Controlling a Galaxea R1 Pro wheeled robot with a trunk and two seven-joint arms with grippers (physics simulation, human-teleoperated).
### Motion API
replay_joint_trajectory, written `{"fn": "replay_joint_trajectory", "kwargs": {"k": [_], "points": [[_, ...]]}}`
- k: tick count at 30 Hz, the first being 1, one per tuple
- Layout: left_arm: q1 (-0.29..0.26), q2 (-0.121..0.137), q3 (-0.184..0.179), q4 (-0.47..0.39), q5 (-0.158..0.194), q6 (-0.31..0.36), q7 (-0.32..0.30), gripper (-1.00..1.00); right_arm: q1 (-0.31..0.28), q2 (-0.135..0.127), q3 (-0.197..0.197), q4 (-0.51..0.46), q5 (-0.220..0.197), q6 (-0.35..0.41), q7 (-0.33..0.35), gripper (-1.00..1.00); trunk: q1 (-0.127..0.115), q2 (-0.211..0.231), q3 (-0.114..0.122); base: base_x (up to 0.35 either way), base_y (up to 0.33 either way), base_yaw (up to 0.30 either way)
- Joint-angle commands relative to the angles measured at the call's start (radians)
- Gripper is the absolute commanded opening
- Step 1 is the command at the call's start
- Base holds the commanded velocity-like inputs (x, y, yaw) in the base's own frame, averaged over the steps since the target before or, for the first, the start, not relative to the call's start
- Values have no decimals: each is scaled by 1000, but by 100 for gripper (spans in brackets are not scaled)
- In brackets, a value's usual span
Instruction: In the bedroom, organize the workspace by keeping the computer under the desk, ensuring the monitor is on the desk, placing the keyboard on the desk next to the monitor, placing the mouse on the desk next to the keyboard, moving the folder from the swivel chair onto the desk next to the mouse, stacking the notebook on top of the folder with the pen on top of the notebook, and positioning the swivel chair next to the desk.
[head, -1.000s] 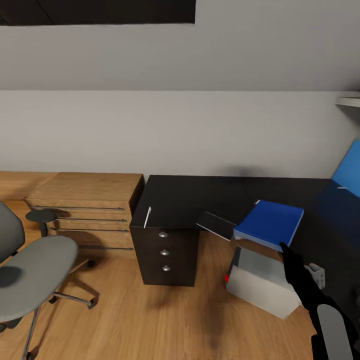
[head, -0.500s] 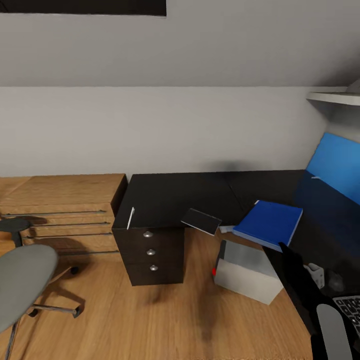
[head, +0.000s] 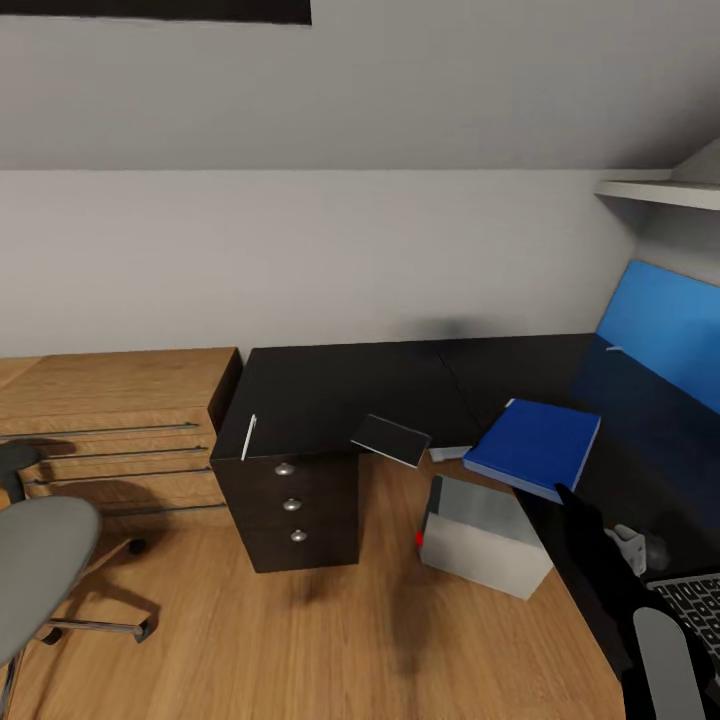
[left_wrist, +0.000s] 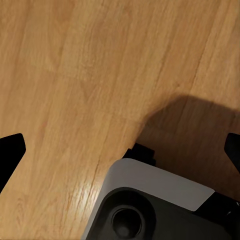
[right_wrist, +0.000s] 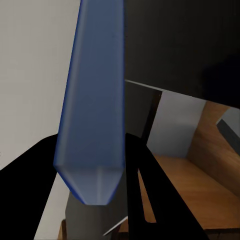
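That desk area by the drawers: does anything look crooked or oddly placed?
Yes. A dark flat notebook sits askew, poking past the edge of the desk. The blue folder also juts over the edge, gripped at its corner by the right hand. The computer lies tilted on the floor, partly out from under the desk.

The desk (head: 350, 385) top is showing glossy black with round metal knobs (head: 291, 505) on its drawers, the floor (head: 330, 640) and low shelving (head: 110, 400) are looking like warm wood, the folder (head: 535, 445) is appearing smooth blue, and the swivel chair (head: 35, 570) seat is looking matt grey.
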Motion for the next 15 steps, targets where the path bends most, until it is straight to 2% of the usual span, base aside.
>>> {"fn": "replay_joint_trajectory", "kwargs": {"k": [1,15], "points": [[-1,0,-8,0,10,-5,6,100,-1,1,-3,-1,-9,7,-4,-100,0,-1,-1,0,0,-2],[-1,0,-8,0,10,-5,6,100,-1,2,-4,-1,-9,8,13,-100,0,-1,-1,0,0,0]]}}
